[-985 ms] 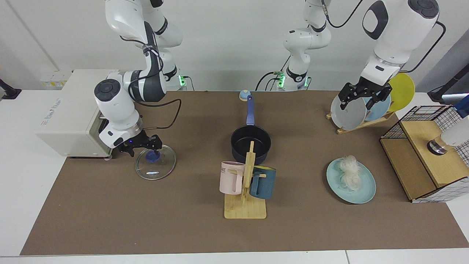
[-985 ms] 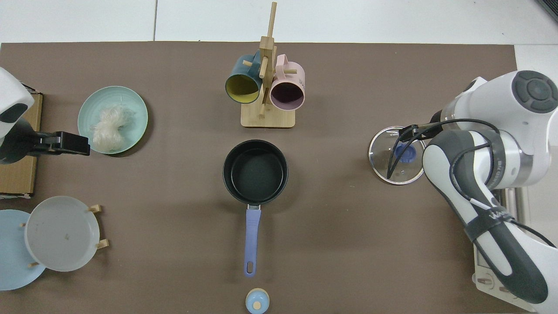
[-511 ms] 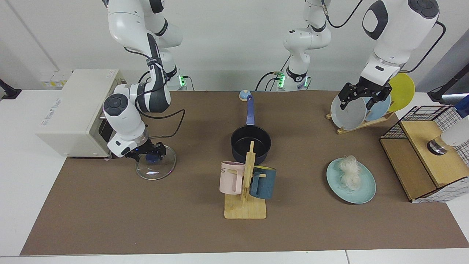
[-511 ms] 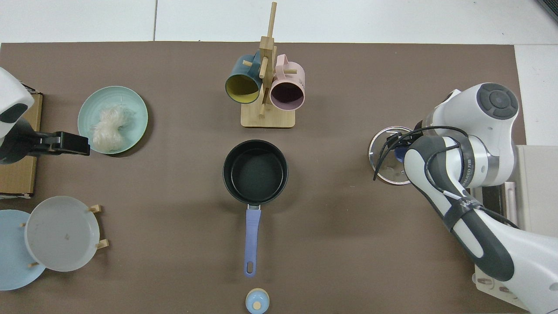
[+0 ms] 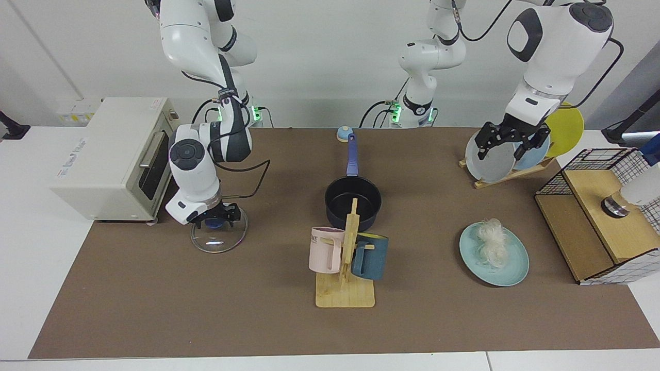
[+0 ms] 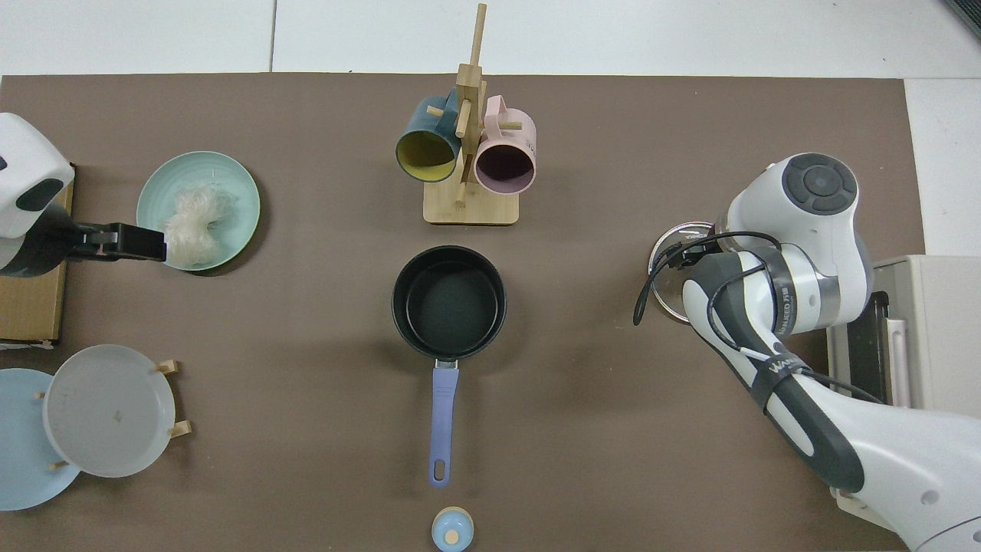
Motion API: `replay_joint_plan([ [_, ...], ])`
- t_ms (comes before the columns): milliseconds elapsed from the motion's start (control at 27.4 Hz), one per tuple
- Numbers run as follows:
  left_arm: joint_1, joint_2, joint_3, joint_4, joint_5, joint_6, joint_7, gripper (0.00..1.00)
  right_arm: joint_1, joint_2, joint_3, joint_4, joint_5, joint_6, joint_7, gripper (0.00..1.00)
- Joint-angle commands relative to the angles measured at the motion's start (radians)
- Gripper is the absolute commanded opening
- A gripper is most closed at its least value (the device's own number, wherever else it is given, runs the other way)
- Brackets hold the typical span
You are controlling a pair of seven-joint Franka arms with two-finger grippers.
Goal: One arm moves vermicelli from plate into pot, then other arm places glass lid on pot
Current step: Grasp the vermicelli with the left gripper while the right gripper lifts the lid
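My right hand (image 5: 215, 220) has swung upright over the glass lid (image 5: 219, 236) this last second, its wrist now stacked above the blue knob; it is open, not clamped on it. The lid lies flat on the table (image 5: 154, 309). My left hand (image 5: 510, 141), fingers apart, is still over the plate rack (image 5: 502, 172); the vermicelli (image 5: 491, 242) sits untouched on the plate. The pot (image 5: 353, 201) is empty, so I judge the noodle move comes first.
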Motion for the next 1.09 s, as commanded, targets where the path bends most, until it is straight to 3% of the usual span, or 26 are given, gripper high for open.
replay_joint_plan([
  [0, 0.014, 0.143, 0.005, 0.008, 0.004, 0.18, 0.035, 1.0, -0.006, -0.001, 0.004, -0.017, -0.018, 0.004, 0.021, 1.0],
  [219, 0.088, 0.313, 0.007, 0.115, 0.015, 0.266, 0.097, 1.0, -0.017, -0.001, 0.006, -0.031, -0.012, 0.006, 0.013, 0.98],
  [365, 0.078, 0.43, 0.007, 0.183, 0.016, 0.308, 0.12, 1.0, -0.015, -0.001, 0.006, -0.031, -0.005, 0.001, 0.012, 0.85],
  [620, 0.075, 0.505, 0.007, 0.166, 0.024, 0.391, 0.128, 1.0, -0.009, -0.001, 0.006, -0.026, -0.003, -0.025, 0.012, 0.72],
  [876, 0.078, 0.502, 0.005, 0.085, 0.05, 0.413, 0.191, 1.0, -0.008, -0.004, 0.007, -0.017, -0.002, -0.04, 0.009, 0.61],
  [1058, 0.078, 0.49, 0.005, 0.017, 0.05, 0.444, 0.199, 1.0, -0.004, -0.009, 0.015, -0.014, -0.002, -0.051, 0.007, 0.4],
])
